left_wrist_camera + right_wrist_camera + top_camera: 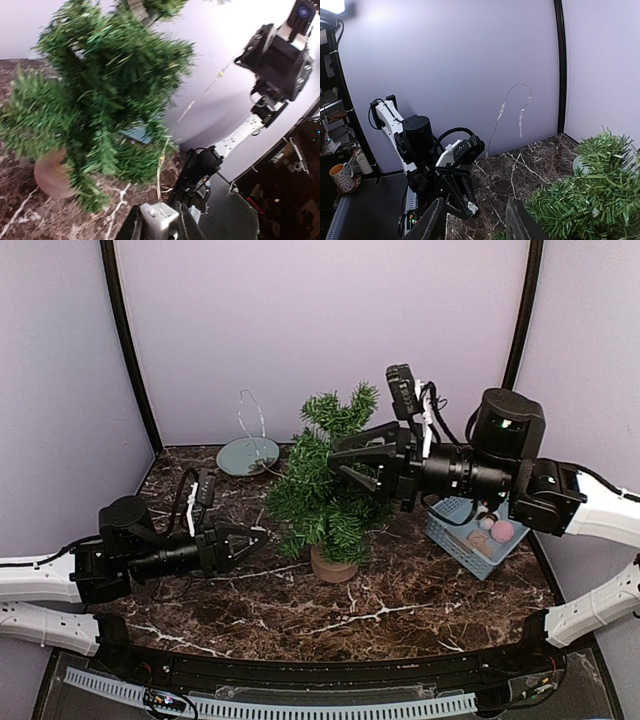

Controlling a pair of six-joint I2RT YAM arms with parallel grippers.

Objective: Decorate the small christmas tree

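The small christmas tree (322, 492) stands mid-table on its round wooden stump (333, 566). My left gripper (258, 537) sits low, just left of the tree, shut on a small white box (159, 218). A thin light wire (161, 170) runs up from the box past the branches (100, 90). My right gripper (345, 466) hovers over the tree's upper right side. Its fingers (433, 225) stand apart with nothing between them, and the tree (592, 200) lies below them.
A grey-blue round plate (248, 454) lies at the back left, with a thin wire loop (256, 412) rising above it. A light blue basket (462, 533) holding pink ornaments sits at the right under my right arm. Walls enclose three sides.
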